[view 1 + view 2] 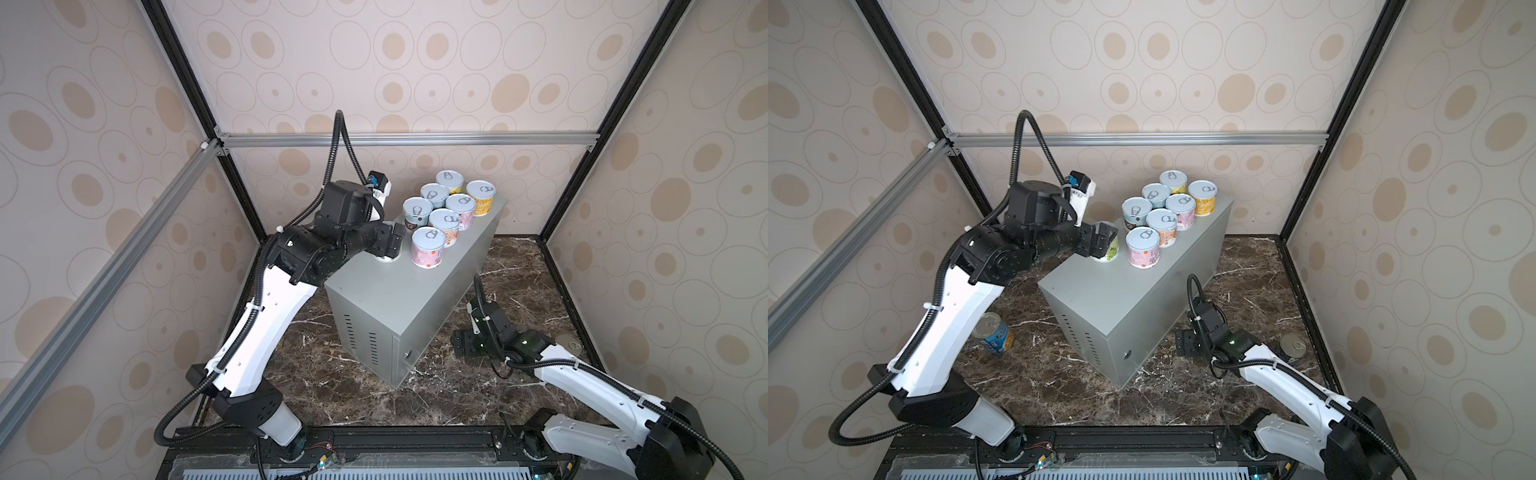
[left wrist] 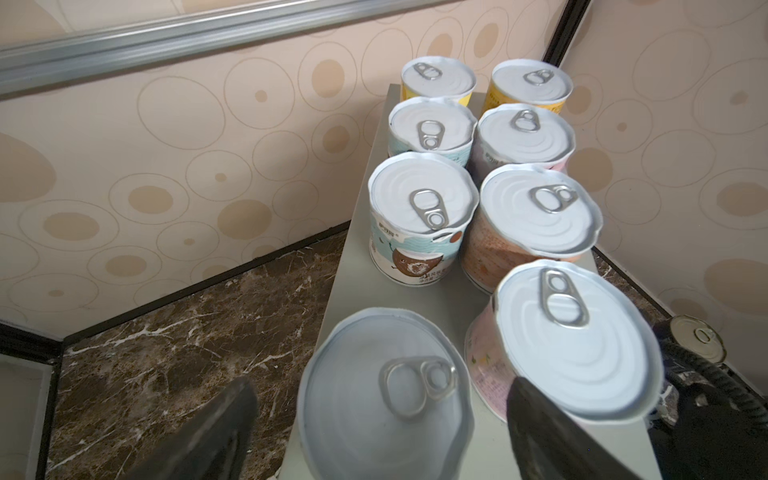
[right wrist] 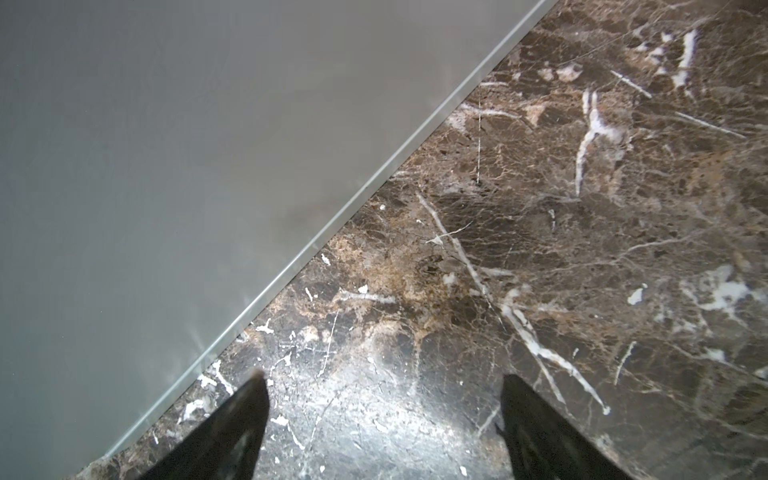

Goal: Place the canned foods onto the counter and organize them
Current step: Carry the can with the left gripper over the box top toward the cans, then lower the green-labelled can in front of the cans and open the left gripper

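Your left gripper (image 2: 382, 384) stands open astride a short can (image 2: 357, 424) on the grey counter (image 1: 399, 299). Only the left wrist view shows the gap between each finger and its lid. Seven more short cans (image 1: 444, 220) stand just beyond the fingertips. Your right gripper (image 3: 382, 382) is open, with nothing between its fingers, over the marble surface (image 3: 582, 249) beside the counter wall. A blue-labelled can (image 1: 994, 334) on the marble, well behind the left fingers, shows in a top view only.

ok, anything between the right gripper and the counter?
Nothing: only a bare marble surface separates the open right gripper from the side wall of the counter, seen in the right wrist view.
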